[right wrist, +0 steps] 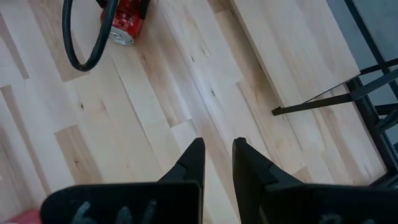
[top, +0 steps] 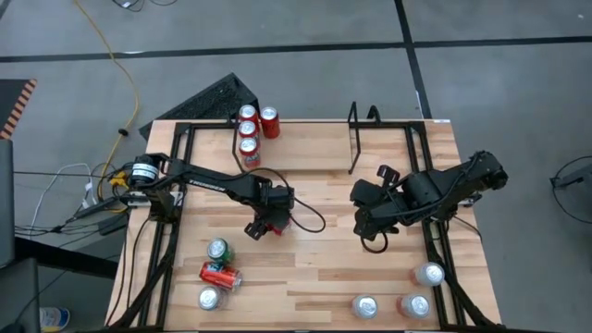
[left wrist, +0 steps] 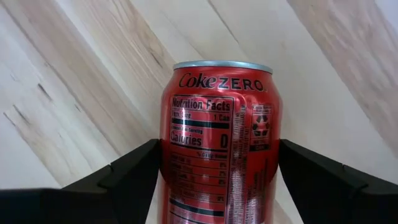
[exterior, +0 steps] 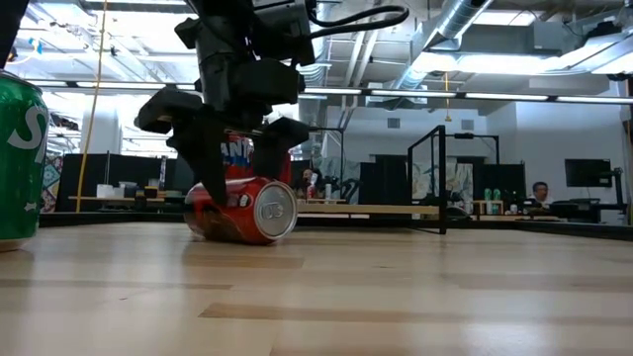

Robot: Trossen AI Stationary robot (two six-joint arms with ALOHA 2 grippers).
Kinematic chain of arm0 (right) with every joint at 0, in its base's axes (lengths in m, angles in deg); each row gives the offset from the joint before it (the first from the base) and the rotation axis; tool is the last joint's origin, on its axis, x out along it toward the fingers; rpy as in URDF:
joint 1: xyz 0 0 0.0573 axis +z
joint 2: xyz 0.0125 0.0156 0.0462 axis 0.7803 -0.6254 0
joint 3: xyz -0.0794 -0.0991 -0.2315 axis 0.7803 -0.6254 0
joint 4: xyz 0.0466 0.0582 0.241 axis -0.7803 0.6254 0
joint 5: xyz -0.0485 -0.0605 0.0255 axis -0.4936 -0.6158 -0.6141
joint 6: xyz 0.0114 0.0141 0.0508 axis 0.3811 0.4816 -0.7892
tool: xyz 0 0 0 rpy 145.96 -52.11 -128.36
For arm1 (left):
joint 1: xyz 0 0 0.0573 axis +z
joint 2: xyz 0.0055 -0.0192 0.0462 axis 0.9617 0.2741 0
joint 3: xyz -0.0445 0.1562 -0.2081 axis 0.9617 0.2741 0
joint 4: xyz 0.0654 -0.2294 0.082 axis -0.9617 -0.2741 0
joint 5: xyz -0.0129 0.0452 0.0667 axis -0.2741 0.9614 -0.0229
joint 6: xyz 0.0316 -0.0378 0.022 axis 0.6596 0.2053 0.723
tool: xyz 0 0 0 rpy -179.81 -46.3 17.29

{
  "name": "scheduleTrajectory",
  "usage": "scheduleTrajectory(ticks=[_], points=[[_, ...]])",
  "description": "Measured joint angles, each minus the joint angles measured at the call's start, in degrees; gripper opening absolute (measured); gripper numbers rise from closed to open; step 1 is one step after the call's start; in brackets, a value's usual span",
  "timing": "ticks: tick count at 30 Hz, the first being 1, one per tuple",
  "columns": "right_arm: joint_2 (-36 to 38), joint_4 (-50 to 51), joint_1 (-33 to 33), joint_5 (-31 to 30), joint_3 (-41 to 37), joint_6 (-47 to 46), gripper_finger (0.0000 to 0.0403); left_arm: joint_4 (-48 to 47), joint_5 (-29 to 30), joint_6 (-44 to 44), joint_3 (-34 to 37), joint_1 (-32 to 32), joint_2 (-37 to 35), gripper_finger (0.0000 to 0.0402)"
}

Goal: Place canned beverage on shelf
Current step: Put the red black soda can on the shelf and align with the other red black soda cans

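Here, glossy red cylindrical can [left wrist: 221, 143] between matte black left tool [left wrist: 217, 180] fingers

- On my left wrist view the Coke Zero can [left wrist: 221, 143] runs off the frame edge, so its base is hidden.
- From above, my left gripper [top: 266, 220] covers most of that can.
- At nine o'clock in the low view, a green can [exterior: 20, 163] is cropped.

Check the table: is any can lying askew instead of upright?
Yes. A Coke Zero can lies on its side mid-table between the left gripper's open fingers. Another red can lies tipped near the front left corner.
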Motion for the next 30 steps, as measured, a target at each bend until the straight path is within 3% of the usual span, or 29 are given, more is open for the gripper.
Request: scheduleTrajectory(ticks=[11, 16, 19, 25, 30], points=[[0.00, -0.06, 0.00, 0.11, 0.00, -0.02, 0.0062, 0.33, -1.32, -2.72, 0.11, -0.17, 0.02, 0.0265], [0.00, -0.34, 0.03, 0.13, 0.00, 0.00, 0.0062, 1.00, -1.16, -8.85, -1.60, 0.14, 0.22, 0.0254], [0.00, -1.03, 0.83, 0.05, 0.00, 0.02, 0.0062, 3.54, -4.33, -12.70, -2.26, 0.75, -0.04, 0.0254], [0.02, -3.24, 5.46, -1.05, 0.00, 0.04, 0.0062, 11.04, -6.40, -17.52, -1.85, 0.74, -1.27, 0.0254], [0.02, -8.38, 12.49, -6.56, -0.15, 0.04, 0.0062, 18.18, -9.36, -21.33, 0.36, 0.87, -2.74, 0.0254]])
